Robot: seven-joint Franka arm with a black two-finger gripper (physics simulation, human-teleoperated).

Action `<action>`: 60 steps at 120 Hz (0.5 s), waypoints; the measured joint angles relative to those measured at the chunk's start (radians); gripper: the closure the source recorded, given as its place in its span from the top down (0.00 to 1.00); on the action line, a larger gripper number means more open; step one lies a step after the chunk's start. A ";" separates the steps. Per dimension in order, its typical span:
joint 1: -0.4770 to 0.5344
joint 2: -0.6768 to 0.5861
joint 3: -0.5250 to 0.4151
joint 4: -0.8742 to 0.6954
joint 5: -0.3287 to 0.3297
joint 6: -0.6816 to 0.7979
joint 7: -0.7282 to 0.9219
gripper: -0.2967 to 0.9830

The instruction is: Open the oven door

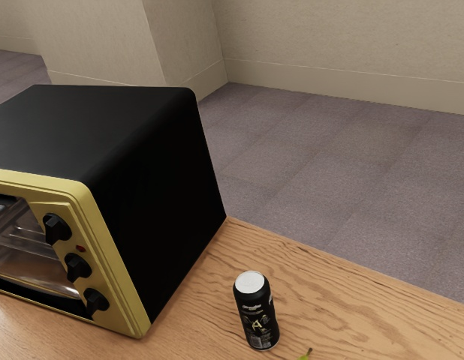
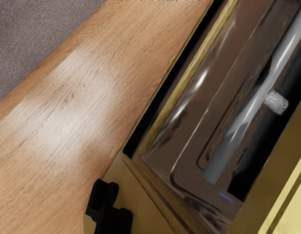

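So my exterior cam sits up above the table (image 1: 329,285), tipped down at a slant; it looks over the top and black side of the oven (image 1: 157,187), on to the floor (image 1: 329,157) and wall (image 1: 329,37) behind; kinda mid-range, with the oven running out of frame at the exterior view's left; my wrist cam is way closer, peering down along the gold front (image 2: 141,190) and the glass (image 2: 199,107), rolled so the table edge runs diagonally; both views share part of that front, knobs (image 1: 78,266) included, plus some wooden tabletop.
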 joint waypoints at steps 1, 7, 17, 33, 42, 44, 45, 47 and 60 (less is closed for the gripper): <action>0.005 -0.001 0.000 0.000 0.000 0.001 0.007 0.77; 0.016 -0.008 0.011 -0.003 0.006 0.009 0.046 0.77; 0.023 -0.007 0.029 -0.010 0.019 0.023 0.107 0.77; -0.083 -0.009 0.112 -0.085 0.062 0.088 0.199 0.77; -0.104 -0.012 0.141 -0.101 0.082 0.125 0.244 0.77; -0.105 -0.011 0.146 -0.102 0.086 0.131 0.253 0.77; -0.104 -0.011 0.149 -0.103 0.087 0.134 0.258 0.77; -0.104 -0.010 0.155 -0.104 0.090 0.140 0.267 0.77; -0.078 -0.004 0.170 -0.106 0.100 0.167 0.323 0.77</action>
